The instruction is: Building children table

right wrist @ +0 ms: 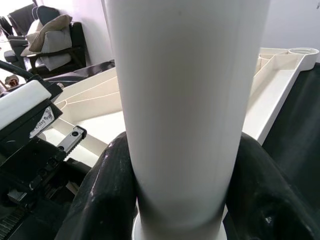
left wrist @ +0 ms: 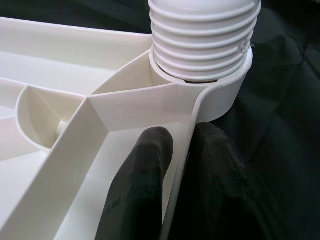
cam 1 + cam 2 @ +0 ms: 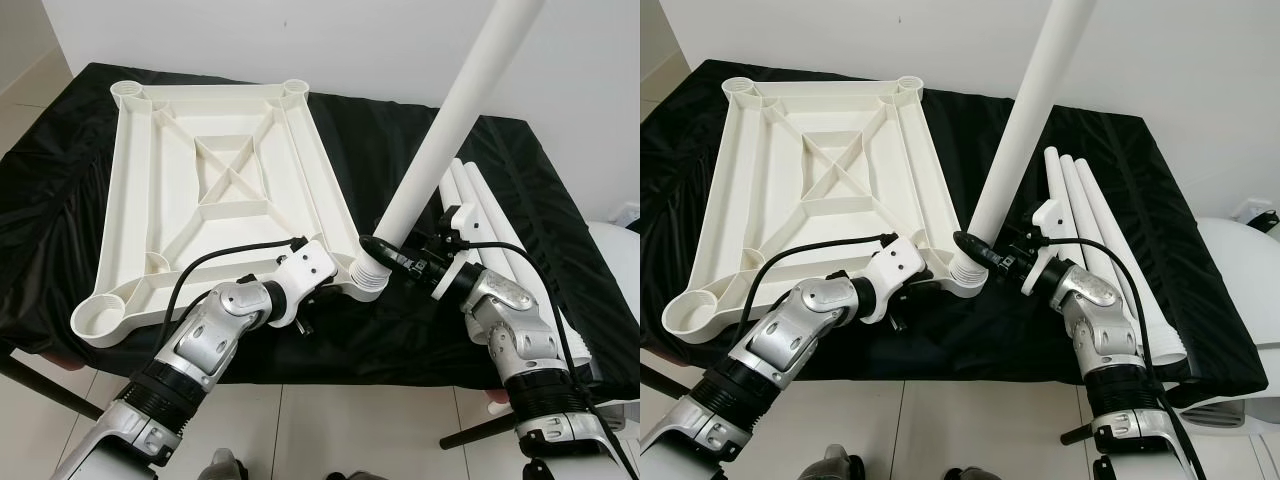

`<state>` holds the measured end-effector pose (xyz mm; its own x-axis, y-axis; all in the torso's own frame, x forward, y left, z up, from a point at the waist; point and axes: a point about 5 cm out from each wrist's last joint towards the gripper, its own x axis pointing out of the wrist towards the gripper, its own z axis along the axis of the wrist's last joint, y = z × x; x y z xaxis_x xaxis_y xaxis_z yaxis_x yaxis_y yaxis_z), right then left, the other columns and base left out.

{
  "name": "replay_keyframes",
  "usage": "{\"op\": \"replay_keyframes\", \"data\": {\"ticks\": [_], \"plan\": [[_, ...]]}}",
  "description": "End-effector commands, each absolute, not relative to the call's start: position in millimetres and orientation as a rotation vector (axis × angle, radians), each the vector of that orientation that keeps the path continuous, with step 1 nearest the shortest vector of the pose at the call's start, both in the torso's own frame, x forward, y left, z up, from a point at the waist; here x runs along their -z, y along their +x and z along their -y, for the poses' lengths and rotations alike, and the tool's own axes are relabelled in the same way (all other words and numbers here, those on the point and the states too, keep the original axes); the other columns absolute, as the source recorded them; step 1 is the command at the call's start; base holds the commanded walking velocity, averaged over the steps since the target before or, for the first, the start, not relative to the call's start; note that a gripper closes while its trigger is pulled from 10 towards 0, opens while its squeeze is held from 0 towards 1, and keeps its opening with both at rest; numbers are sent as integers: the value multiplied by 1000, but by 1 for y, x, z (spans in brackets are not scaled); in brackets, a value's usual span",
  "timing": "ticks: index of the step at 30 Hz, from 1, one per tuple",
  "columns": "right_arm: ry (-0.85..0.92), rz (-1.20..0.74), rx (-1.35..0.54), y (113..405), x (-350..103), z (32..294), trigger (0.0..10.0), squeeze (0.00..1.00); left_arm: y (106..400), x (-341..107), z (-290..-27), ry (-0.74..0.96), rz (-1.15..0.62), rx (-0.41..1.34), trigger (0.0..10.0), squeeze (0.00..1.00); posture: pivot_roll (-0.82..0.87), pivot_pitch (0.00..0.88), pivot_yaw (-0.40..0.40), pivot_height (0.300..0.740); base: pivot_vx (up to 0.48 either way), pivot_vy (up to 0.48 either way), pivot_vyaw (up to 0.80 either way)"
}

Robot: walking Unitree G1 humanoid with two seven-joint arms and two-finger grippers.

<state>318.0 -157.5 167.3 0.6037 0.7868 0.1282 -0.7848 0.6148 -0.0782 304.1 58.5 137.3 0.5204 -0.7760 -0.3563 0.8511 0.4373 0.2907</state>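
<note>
The white plastic tabletop (image 3: 150,200) lies upside down on a black cloth. A long white leg (image 3: 450,120) stands tilted in the near right corner socket (image 2: 220,95), and its threaded end (image 2: 205,35) sits partly inside. My right gripper (image 3: 385,250) is shut on the leg just above the threads; in the right wrist view its fingers (image 1: 107,190) hug the tube (image 1: 185,75) on both sides. My left gripper (image 2: 182,132) is shut on the tabletop's rim beside that socket, with one finger (image 2: 145,170) inside the rim and the other outside.
Three spare white legs (image 3: 1090,210) lie side by side on the cloth at the right. The cloth-covered table's (image 3: 420,340) front edge runs just under both arms, with tiled floor (image 3: 330,420) below. A white rounded object (image 3: 612,260) stands at the far right.
</note>
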Motion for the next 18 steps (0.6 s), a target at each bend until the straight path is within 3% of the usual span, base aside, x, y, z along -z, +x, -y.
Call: {"op": "replay_keyframes", "data": {"ticks": [1,18], "plan": [[-22,59,-880,313,-147,166,10000,0,295,-126,-55,496,-241,1098,10000,0,-30,120,-72,740,0,0,0],[-69,59,-938,309,-142,151,10000,0,294,-129,-53,492,-231,1100,10000,0,-23,125,-71,740,0,0,0]]}}
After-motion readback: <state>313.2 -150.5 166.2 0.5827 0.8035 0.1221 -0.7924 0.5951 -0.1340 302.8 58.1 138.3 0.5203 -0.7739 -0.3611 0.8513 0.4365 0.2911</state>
